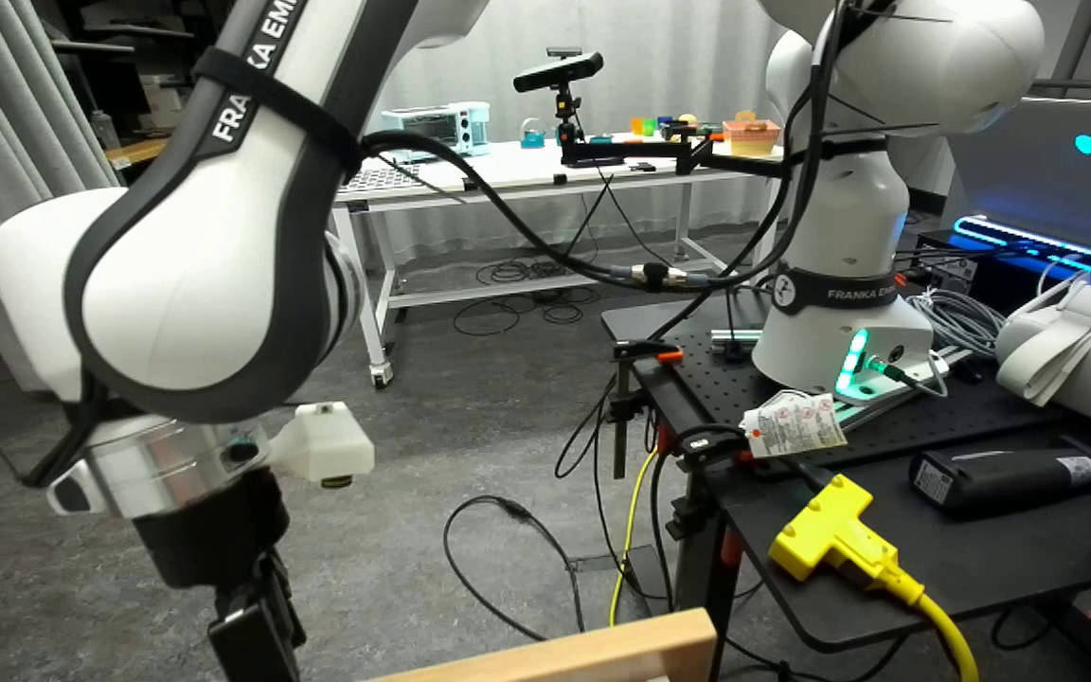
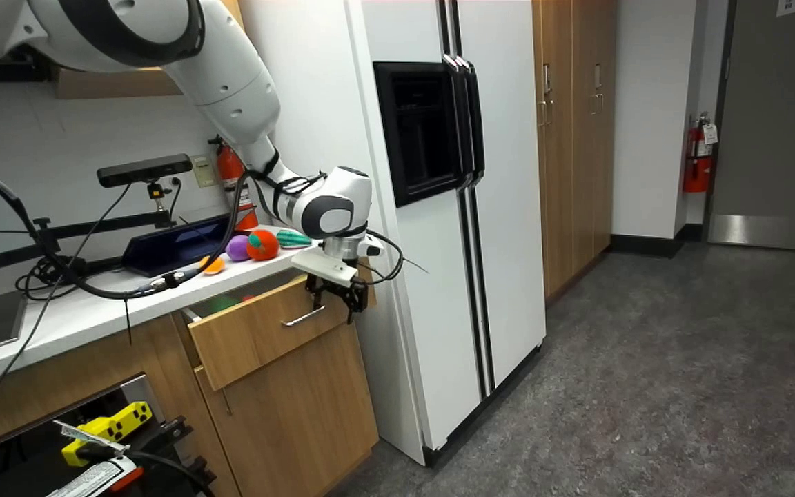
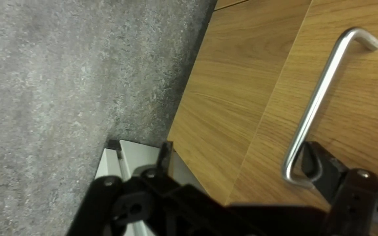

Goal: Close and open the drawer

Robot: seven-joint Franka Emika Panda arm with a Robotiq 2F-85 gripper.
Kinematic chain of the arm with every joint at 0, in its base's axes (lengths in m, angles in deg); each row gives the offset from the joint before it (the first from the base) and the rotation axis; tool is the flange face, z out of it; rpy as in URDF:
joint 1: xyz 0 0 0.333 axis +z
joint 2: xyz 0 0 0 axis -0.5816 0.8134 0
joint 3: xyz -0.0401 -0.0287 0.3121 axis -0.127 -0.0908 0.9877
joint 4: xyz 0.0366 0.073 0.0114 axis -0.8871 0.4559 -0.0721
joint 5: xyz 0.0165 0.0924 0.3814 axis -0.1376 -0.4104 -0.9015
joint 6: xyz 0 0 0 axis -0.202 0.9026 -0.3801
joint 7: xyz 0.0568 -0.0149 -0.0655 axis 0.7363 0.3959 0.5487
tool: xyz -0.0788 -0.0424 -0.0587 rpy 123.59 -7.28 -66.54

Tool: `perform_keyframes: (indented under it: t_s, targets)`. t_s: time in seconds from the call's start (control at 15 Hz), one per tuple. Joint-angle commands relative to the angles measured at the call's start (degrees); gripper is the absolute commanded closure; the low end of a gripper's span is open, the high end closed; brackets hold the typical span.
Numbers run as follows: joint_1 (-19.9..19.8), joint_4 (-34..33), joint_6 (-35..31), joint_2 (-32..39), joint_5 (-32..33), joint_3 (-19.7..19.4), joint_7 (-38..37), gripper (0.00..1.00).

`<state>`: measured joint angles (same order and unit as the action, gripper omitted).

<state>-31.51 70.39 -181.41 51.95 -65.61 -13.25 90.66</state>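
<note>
- At nine o'clock in an exterior view, a long white countertop (image 2: 73, 324) is running.
- At eight, below it, the light tan wooden drawer (image 2: 252, 338) is jutting open.
- By its silver metal handle (image 2: 304, 317), the black two-fingered gripper (image 2: 334, 310) is standing wide.
- At twelve, a white refrigerator (image 2: 432, 262) is standing.
- At two, tall brown wooden cabinets (image 2: 577, 152) are rising.
- At four, speckled grey floor (image 2: 646, 359) is spreading.

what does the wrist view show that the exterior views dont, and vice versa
Only the wrist view shows closely how a claw finger sits at the end of the handle, seemingly behind its bar. Only the exterior views show the arm and a yellow outlet block (in both exterior views), plus, in an exterior view, the counter and the drawer partly open. All share the claw, grey floor and part of the drawer.
</note>
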Motion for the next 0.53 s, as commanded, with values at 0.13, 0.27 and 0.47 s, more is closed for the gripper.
perform_keyframes:
  t_s: [0.13,0.27,0.47]
  targets:
    - [-1.5,9.3,-2.1,-11.0,2.1,-1.1,-1.3,0.00]
    - [-1.0,11.1,-1.7,-14.8,2.8,-1.3,-1.5,0.00]
    - [0.0,13.2,-1.7,-19.8,4.9,-1.6,-1.5,0.00]
